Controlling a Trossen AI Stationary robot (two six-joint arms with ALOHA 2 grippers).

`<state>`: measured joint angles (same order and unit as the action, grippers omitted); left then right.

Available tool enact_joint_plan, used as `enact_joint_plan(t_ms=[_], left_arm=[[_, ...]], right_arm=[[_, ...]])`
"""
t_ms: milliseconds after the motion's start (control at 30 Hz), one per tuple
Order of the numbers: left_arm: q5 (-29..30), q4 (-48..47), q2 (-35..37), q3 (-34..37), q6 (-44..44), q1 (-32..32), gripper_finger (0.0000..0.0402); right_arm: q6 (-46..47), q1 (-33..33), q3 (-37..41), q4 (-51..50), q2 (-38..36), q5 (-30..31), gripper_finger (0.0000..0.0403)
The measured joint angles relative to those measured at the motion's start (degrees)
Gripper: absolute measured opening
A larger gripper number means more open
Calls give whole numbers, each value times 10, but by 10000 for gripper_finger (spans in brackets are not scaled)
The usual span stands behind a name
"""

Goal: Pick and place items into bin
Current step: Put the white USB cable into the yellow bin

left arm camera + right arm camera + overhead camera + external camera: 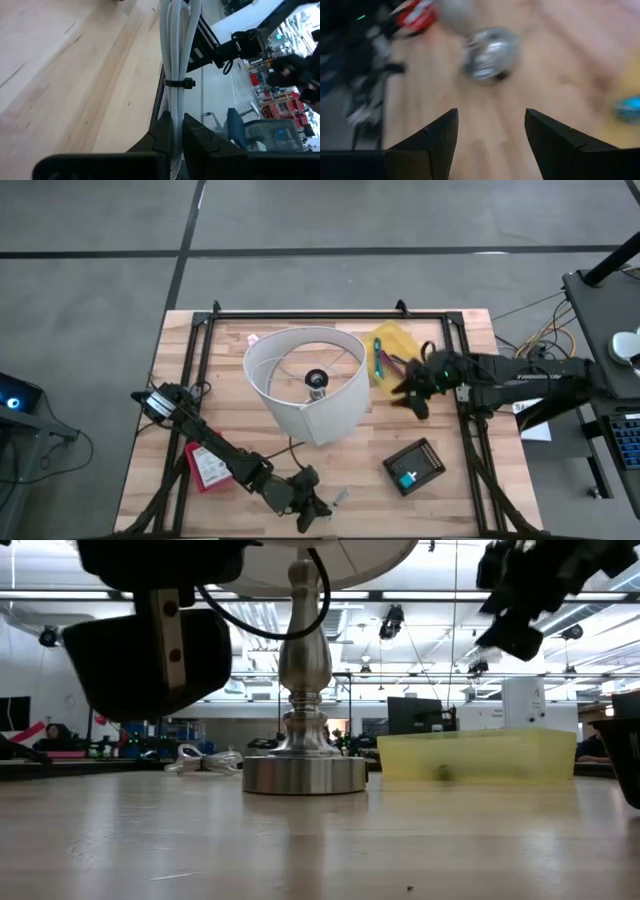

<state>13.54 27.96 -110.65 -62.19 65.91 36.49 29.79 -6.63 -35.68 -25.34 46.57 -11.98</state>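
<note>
The step in hand is judged to be a pick at the near edge of the surface (230, 380). The left gripper (318, 512) is positioned at that edge, near its middle, with its jaws closed on a bundle of pale sleeved cable (175, 60), as the left wrist view shows. Seen from above, the bundle looks like a small silvery item (341, 498). A red-and-white packet (208, 468) lies toward the near left corner.

A white lampshade (310, 385) on a metal lamp base (303, 772) occupies the middle of the surface.

The yellow bin (393, 352) is located toward the far right corner, with a green stick and a purple pen-like tool (379, 360) inside. The right gripper (412, 385) hangs in the air just beside the bin, its jaws about half open and empty. A black device (414, 466) with a blue mark lies toward the near right corner.

The next move is judged to call for a handover to the right gripper, clear of the lampshade.

The surface is of pale wooden planks in a black frame. Beyond it, a workshop with ceiling lights, monitors and a blue chair (240, 127) is seen.
</note>
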Motion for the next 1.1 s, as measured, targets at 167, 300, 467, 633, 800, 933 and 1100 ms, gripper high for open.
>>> enact_joint_plan(t_ms=[167, 300, 467, 633, 800, 933, 1100], left_arm=[[2, 5, 1, 0, -8, 0, 11], [2, 8, 1, 0, -8, 0, 11], [5, 21, 1, 0, -14, 0, 11], [5, 56, 2, 0, -65, 0, 11], [5, 61, 2, 0, -68, -2, 11], [5, 61, 2, 0, -68, -2, 11], [5, 61, 2, 0, -67, -2, 11]], right_arm=[[37, 160, 0, 101, 6, 57, 214], [54, 306, 0, 210, 28, 199, 214], [65, 437, 0, 290, 95, 341, 214], [114, 485, 1, 352, 195, 364, 214], [117, 488, 1, 508, 304, 363, 215], [103, 484, -5, 635, 386, 361, 215], [110, 482, -46, 665, 468, 359, 215]])
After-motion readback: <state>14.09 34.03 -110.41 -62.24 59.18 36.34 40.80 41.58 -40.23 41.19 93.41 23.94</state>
